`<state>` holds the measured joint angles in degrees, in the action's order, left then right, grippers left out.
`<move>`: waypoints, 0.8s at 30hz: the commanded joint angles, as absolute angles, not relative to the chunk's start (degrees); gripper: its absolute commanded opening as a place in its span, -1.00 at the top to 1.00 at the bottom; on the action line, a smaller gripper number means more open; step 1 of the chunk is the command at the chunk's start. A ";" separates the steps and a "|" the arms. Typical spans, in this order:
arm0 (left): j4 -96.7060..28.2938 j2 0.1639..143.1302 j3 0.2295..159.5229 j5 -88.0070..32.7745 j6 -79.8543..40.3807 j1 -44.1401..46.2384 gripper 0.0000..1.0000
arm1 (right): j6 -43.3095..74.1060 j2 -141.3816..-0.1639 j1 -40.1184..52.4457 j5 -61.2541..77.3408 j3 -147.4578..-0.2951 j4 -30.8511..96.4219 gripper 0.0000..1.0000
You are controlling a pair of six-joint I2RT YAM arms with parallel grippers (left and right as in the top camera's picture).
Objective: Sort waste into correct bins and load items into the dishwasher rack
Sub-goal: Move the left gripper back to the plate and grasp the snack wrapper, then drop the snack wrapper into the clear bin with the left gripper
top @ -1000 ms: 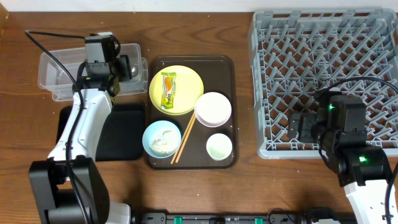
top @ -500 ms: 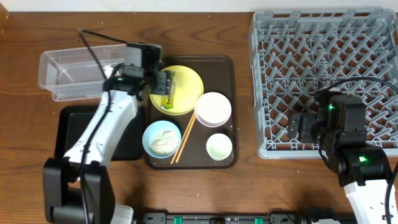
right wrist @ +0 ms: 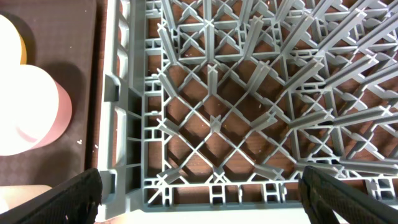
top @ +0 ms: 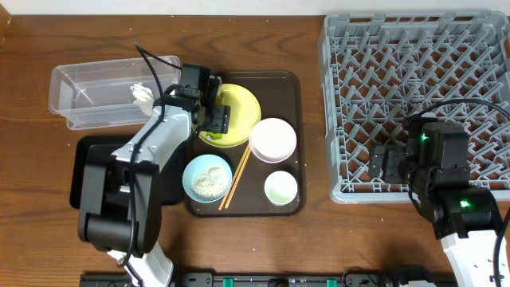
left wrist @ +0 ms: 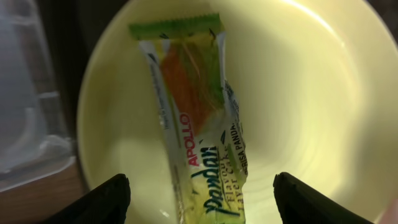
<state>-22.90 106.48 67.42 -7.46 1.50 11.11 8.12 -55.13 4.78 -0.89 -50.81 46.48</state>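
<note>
My left gripper (left wrist: 202, 202) hung over the plate (left wrist: 311, 106), fingers spread wide, with bare plate on either side of the wrapper (left wrist: 189, 118). The wrapper lay lengthwise between them, its green end pointing away. The plate sat on the tray (top: 292, 96) beside the tub (top: 88, 104). My right gripper (right wrist: 202, 199), also spread, hovered over a corner of the rack (right wrist: 211, 118).

Place: looking like a robot lab
Signs: robot arms (top: 446, 191) standing at a table (top: 319, 239), dishwasher rack (top: 414, 48) sitting there
</note>
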 commanded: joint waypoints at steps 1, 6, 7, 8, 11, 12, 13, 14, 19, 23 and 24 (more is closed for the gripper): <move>-22.90 108.42 67.72 -8.58 1.43 11.70 -0.53 | 8.75 -55.09 3.66 -1.04 -51.96 46.54 -0.98; -22.85 111.00 67.72 -8.54 1.43 12.64 -0.42 | 8.73 -55.09 3.66 -1.04 -51.96 46.52 -0.98; -22.90 111.39 67.72 -8.54 1.43 12.75 -0.32 | 8.73 -55.09 3.66 -1.04 -51.96 46.52 -0.98; -22.92 111.70 67.72 -8.49 1.45 12.84 -0.18 | 8.73 -55.09 3.66 -1.04 -51.96 46.54 -0.99; -22.90 111.63 67.75 -8.49 1.43 12.84 0.34 | 8.73 -55.09 3.66 -1.04 -51.96 46.54 -0.99; -22.90 111.44 67.75 -8.43 1.43 12.84 0.48 | 8.73 -55.09 3.66 -1.04 -51.96 46.54 -0.99; -22.92 111.02 67.75 -8.36 1.43 12.84 0.56 | 8.73 -55.09 3.66 -1.04 -51.96 46.54 -0.99; -22.92 110.48 67.75 -8.34 1.45 12.82 0.61 | 8.73 -55.09 3.66 -1.04 -51.96 46.54 -0.99; -22.85 104.73 68.38 -7.27 1.41 12.67 0.74 | 8.73 -55.09 3.66 -1.06 -51.96 46.54 -0.99; -22.39 97.97 68.71 -1.17 -1.91 11.62 0.76 | 8.73 -55.09 3.66 -1.04 -51.96 46.57 -0.98; -22.20 96.49 68.71 0.16 -2.96 11.09 0.76 | 8.73 -55.09 3.66 -1.04 -51.96 46.57 -0.98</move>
